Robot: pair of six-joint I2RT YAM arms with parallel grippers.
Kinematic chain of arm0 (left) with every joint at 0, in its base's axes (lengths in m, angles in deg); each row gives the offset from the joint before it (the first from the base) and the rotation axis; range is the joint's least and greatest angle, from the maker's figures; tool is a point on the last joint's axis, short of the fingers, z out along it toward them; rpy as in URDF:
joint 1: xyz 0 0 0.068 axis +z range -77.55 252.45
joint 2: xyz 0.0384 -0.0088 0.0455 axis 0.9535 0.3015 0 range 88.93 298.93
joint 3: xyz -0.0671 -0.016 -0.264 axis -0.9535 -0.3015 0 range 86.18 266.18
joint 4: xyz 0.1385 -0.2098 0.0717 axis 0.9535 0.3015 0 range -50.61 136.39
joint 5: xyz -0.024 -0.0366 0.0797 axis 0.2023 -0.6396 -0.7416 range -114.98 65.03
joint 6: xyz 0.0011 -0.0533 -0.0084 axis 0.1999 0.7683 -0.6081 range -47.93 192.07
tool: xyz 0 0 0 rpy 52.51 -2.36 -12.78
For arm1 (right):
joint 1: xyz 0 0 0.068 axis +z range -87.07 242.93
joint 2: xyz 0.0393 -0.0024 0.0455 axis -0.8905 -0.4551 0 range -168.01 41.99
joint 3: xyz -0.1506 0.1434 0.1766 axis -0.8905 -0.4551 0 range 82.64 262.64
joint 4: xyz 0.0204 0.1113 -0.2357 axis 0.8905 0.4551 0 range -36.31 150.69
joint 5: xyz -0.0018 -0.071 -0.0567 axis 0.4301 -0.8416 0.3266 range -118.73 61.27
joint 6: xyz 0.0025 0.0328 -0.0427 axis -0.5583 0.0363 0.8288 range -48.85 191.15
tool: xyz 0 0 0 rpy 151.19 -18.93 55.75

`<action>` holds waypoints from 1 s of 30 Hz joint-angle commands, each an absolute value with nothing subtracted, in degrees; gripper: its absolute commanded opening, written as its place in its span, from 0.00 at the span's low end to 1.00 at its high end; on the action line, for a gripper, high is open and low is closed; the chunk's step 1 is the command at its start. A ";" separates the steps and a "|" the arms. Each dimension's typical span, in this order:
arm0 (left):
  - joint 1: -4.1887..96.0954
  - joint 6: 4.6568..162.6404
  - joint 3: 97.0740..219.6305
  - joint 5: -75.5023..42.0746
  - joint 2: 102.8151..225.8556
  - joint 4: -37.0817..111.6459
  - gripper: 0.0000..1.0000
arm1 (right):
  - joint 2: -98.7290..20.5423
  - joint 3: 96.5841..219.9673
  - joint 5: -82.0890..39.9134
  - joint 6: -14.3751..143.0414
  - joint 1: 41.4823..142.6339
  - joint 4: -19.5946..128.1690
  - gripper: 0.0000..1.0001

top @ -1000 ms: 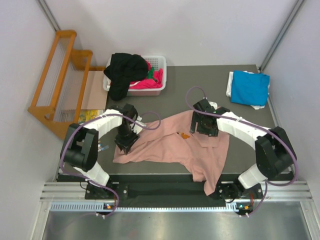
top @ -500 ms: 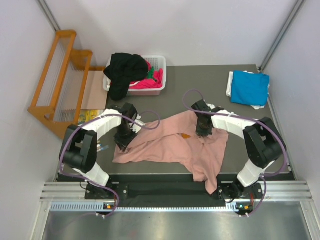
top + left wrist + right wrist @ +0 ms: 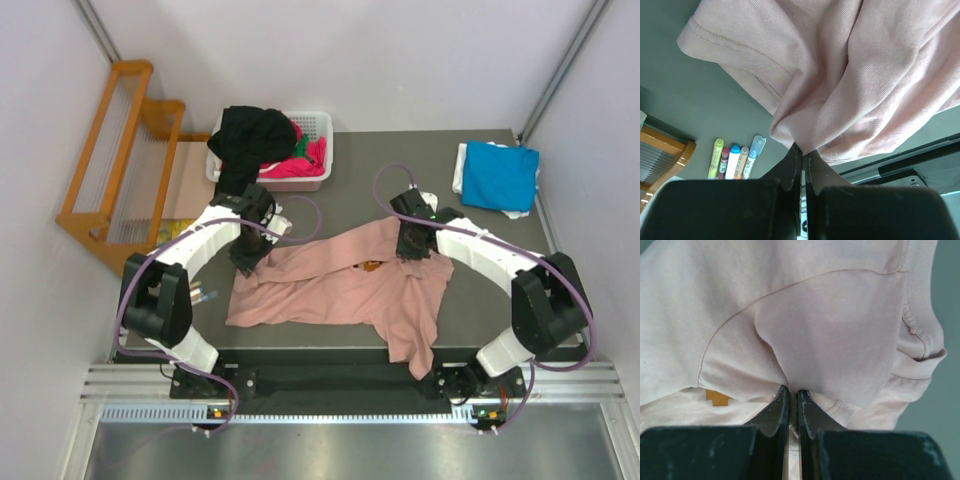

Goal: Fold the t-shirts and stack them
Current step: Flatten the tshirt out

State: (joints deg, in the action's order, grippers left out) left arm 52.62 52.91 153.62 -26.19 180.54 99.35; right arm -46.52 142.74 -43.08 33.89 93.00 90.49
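A salmon-pink t-shirt (image 3: 340, 292) with a small orange print (image 3: 371, 266) lies crumpled across the middle of the dark table. One corner hangs over the near edge. My left gripper (image 3: 247, 262) is shut on a pinch of the shirt's left edge (image 3: 805, 100), with the cloth bunched at the tips (image 3: 801, 150). My right gripper (image 3: 411, 251) is shut on a fold of pink cloth (image 3: 830, 340) beside the print (image 3: 716, 397). A folded blue t-shirt (image 3: 500, 175) lies at the back right. A black t-shirt (image 3: 248, 140) drapes over the basket, and magenta cloth (image 3: 303, 166) lies inside it.
The white slatted basket (image 3: 319, 122) stands at the back left of the table. Several markers (image 3: 734, 158) lie on the table left of the pink shirt. A wooden rack (image 3: 118, 150) stands on the table's left side. White cloth (image 3: 460, 168) peeks from under the blue shirt.
Both grippers closed on the pink shirt. The left one then moved toward the back of the table, drawing the shirt's left edge with it. The right one shifted slightly back.
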 commanded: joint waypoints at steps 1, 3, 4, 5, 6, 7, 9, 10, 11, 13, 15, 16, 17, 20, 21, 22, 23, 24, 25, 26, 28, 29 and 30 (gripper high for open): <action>52.77 53.87 155.79 -27.53 178.84 99.50 0.00 | -43.09 145.57 -46.04 35.46 91.94 91.92 0.02; 52.77 54.14 156.40 -27.52 179.02 99.59 0.00 | -42.57 146.18 -46.22 35.90 91.76 92.54 0.06; 52.77 54.23 156.58 -27.52 178.93 99.68 0.00 | -42.04 146.45 -46.31 35.90 91.85 92.71 0.09; 52.77 54.23 156.84 -27.61 178.84 99.68 0.00 | -41.86 146.45 -46.22 36.34 91.76 92.89 0.10; 52.77 54.23 156.93 -27.70 178.84 99.68 0.00 | -41.69 146.02 -46.39 36.43 91.76 92.89 0.11; 52.77 54.14 157.11 -27.87 178.84 99.59 0.00 | -42.12 145.75 -46.39 36.60 91.67 92.89 0.16; 52.77 54.14 157.20 -27.88 178.67 99.50 0.00 | -43.09 144.52 -46.48 36.87 91.58 92.98 0.27; 52.77 54.14 157.02 -27.88 178.67 99.50 0.00 | -44.48 143.99 -46.40 36.78 91.58 92.80 0.34; 52.77 54.23 157.02 -27.70 178.67 99.50 0.00 | -44.93 143.55 -46.31 36.70 91.58 92.63 0.39; 52.77 54.31 156.76 -27.26 178.58 99.50 0.00 | -46.07 141.97 -46.83 36.43 91.50 91.58 0.58; 52.68 54.32 156.67 -27.26 178.49 99.42 0.00 | -47.04 141.01 -46.84 36.17 91.41 90.96 0.70; 52.76 54.32 156.67 -27.26 178.49 99.50 0.00 | -47.31 140.83 -46.83 36.08 91.23 91.04 0.78; 52.68 54.32 156.58 -27.26 178.49 99.50 0.00 | -47.40 140.65 -46.66 36.08 91.32 91.05 0.81; 52.68 54.23 156.32 -27.26 178.23 99.50 0.00 | -46.52 138.98 -45.87 35.47 91.32 91.13 0.84; 52.68 54.14 156.06 -27.35 178.23 99.42 0.00 | -45.13 137.85 -45.78 35.29 91.32 91.22 0.85; 52.68 54.05 155.97 -27.52 178.14 99.15 0.00 | -44.50 137.23 -45.87 35.11 91.32 91.57 0.86; 52.68 54.05 155.71 -27.52 178.14 98.98 0.00 | -43.80 136.70 -46.13 34.59 91.32 91.92 0.86; 52.68 53.96 155.18 -27.61 178.31 98.89 0.00 | -42.49 135.56 -46.13 34.32 91.32 92.10 0.85; 52.68 53.96 154.92 -27.61 178.31 98.71 0.00 | -41.87 135.03 -46.04 34.06 91.41 92.19 0.85; 52.68 53.96 154.74 -27.35 178.23 98.45 0.00 | -41.25 134.59 -46.57 33.71 91.23 92.71 0.86; 52.68 53.96 154.39 -27.09 178.40 98.36 0.00 | -40.02 133.88 -47.97 33.53 91.23 93.15 0.85; 52.68 53.96 154.30 -26.82 178.58 98.27 0.00 | -39.67 133.79 -49.02 33.18 91.23 93.76 0.86; 52.68 53.96 154.30 -26.82 178.58 98.27 0.00 | -39.58 134.14 -49.29 33.18 91.14 93.77 0.86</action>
